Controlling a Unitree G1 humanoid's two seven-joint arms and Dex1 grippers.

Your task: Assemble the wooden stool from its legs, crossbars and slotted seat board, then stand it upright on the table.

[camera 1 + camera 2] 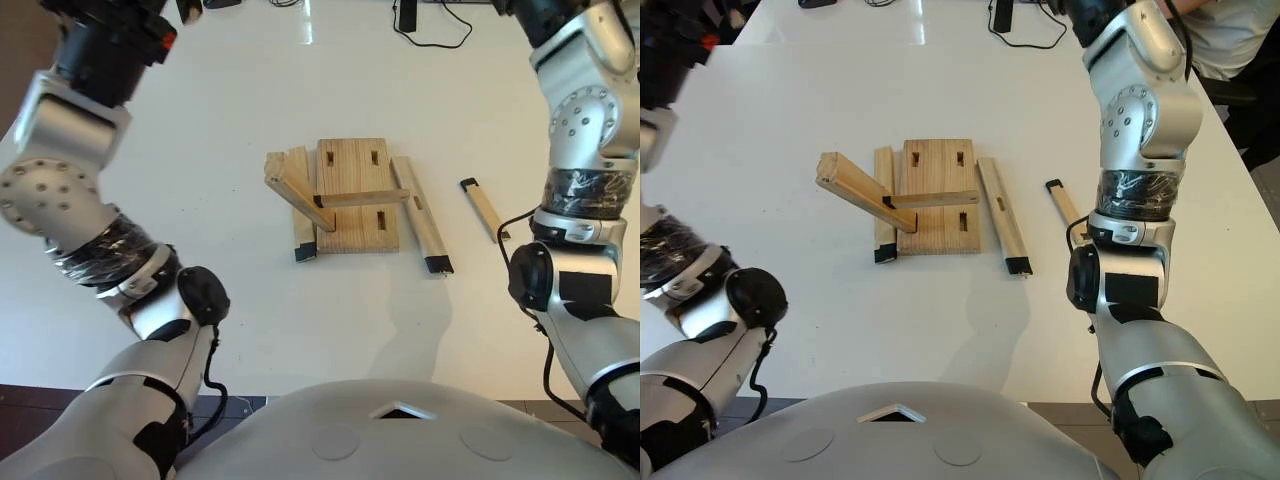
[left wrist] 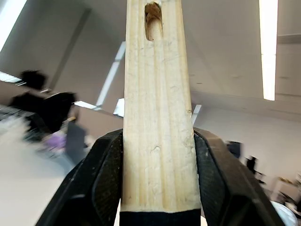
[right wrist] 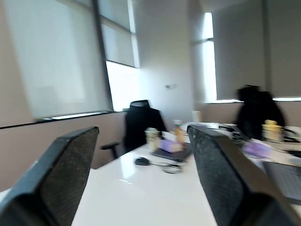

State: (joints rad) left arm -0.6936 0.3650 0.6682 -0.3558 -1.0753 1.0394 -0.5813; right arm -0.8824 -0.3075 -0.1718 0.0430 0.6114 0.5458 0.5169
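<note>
Left wrist view — left pincer (image 2: pixel 158 146) clamped on slotted leg (image 2: pixel 157 80), leg jutting out beyond its grip, right pincer (image 3: pixel 143 141) spread wide.

Leg lies just left of the board (image 1: pixel 352 235), table bare along the near edge. Tilted leg (image 1: pixel 297 190) rears over the board's left side. Another leg (image 1: pixel 421 215) lies just beside its right, with a bar (image 1: pixel 484 209) beyond and a gap between.

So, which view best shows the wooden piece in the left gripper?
Left wrist view: the wooden piece, slot included, close up in the left gripper. Eye views stop at that arm; right wrist view faces the room.
</note>
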